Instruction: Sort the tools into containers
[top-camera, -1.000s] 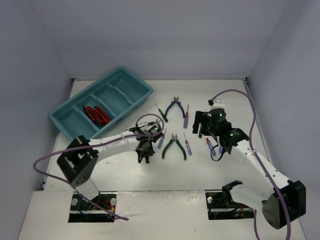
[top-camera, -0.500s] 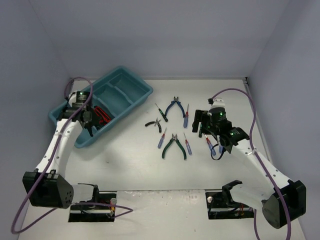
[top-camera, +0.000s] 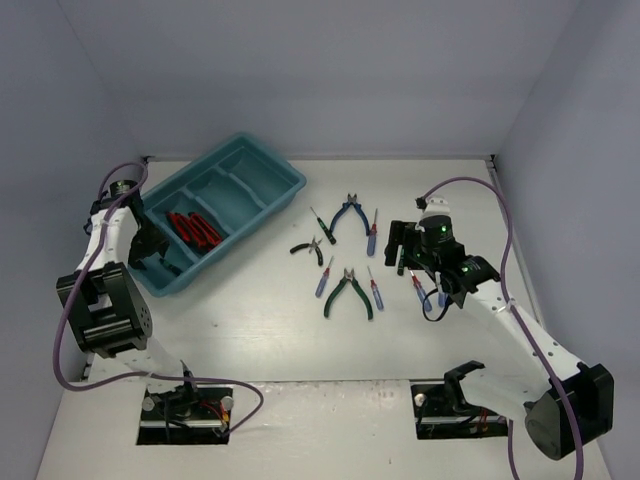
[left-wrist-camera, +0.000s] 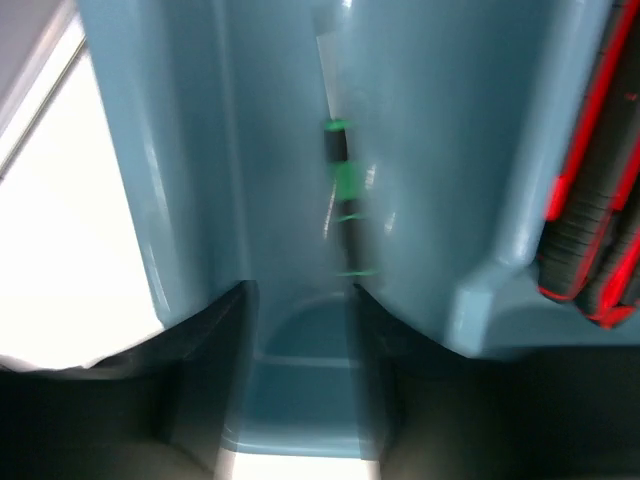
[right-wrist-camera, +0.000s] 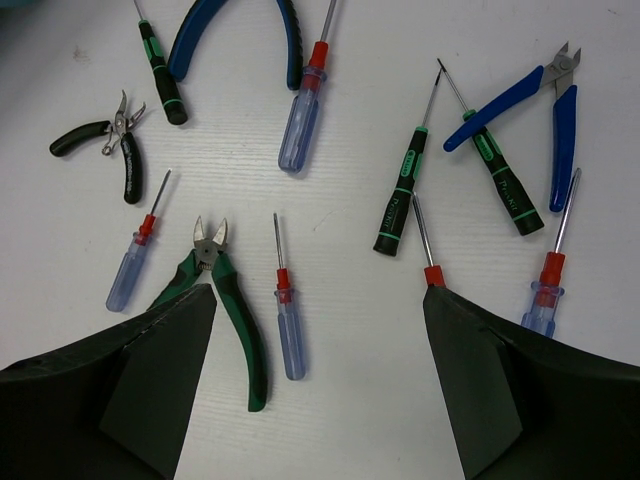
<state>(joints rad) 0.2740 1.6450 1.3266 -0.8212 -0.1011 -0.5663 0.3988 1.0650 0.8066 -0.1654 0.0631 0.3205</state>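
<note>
Teal plastic under left gripper (left-wrist-camera: 300, 295): jaws parted, nothing between, poised over end compartment of tray (top-camera: 285, 185), with blurred green screwdriver (left-wrist-camera: 340, 185) inside and red cutters (left-wrist-camera: 590, 210) one compartment over. Right gripper (right-wrist-camera: 318, 295) gaping, empty, hovers above loose tools on table (right-wrist-camera: 330, 430), nearest green pliers (right-wrist-camera: 235, 310) and red screwdriver (right-wrist-camera: 289, 335). Screwdriver likely light, stiff, prone to roll: pinch across plastic handle. Pliers likely heavier: clamp both rubbery grips near pivot.
</note>
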